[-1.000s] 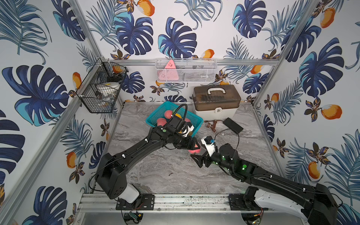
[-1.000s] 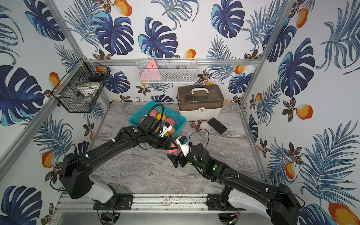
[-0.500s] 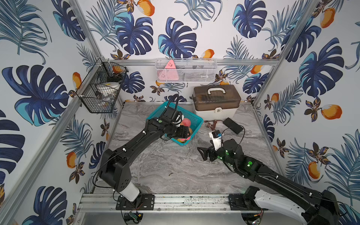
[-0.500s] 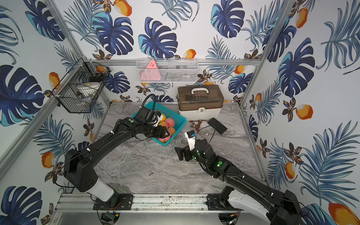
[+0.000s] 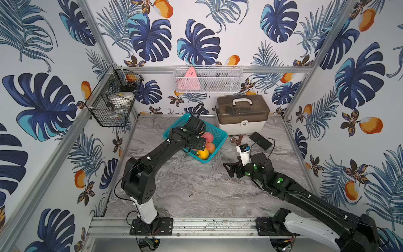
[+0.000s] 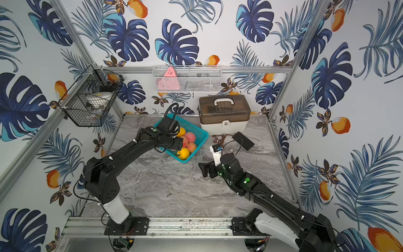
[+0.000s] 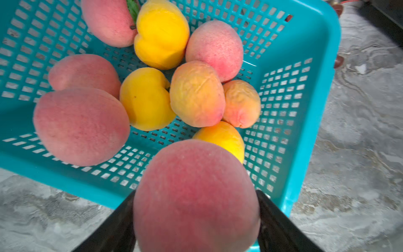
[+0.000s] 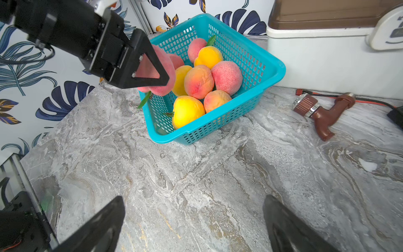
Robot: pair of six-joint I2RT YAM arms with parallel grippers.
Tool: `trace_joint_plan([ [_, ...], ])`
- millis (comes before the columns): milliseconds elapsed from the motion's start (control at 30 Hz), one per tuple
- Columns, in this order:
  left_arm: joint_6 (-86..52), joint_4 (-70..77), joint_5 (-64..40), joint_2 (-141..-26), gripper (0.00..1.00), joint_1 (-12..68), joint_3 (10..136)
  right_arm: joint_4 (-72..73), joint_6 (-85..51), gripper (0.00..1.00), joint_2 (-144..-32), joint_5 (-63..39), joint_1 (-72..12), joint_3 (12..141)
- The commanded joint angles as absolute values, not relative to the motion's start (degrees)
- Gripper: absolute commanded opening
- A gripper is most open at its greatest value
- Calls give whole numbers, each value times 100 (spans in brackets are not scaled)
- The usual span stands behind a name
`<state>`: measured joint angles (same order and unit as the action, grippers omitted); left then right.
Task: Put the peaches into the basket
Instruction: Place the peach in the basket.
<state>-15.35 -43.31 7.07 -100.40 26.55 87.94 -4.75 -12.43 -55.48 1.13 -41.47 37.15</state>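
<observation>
At centre frame in a top view, left pincer [image 5: 198, 147] gripped pink peach [image 7: 192, 185] over basket [image 5: 216, 129], right pincer [image 5: 229, 171] stood open.

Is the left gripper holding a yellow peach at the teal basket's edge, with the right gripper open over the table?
No: in the left wrist view the peach in the left gripper is pink-red, not yellow. It is at the basket's edge; the right gripper is open over the table.
</observation>
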Motion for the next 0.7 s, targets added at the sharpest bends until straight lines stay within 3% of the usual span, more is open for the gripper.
trace_joint_plan([
  [0, -1295, -4252, 1297, -10097, 74, 2654, 8784, -389, -1266, 100, -5619, -23, -4096, 3788],
  [667, -1222, -4141, 1485, -10486, 76, 2654, 8770, -167, -1349, 100, -5535, -227, -3828, 3540],
])
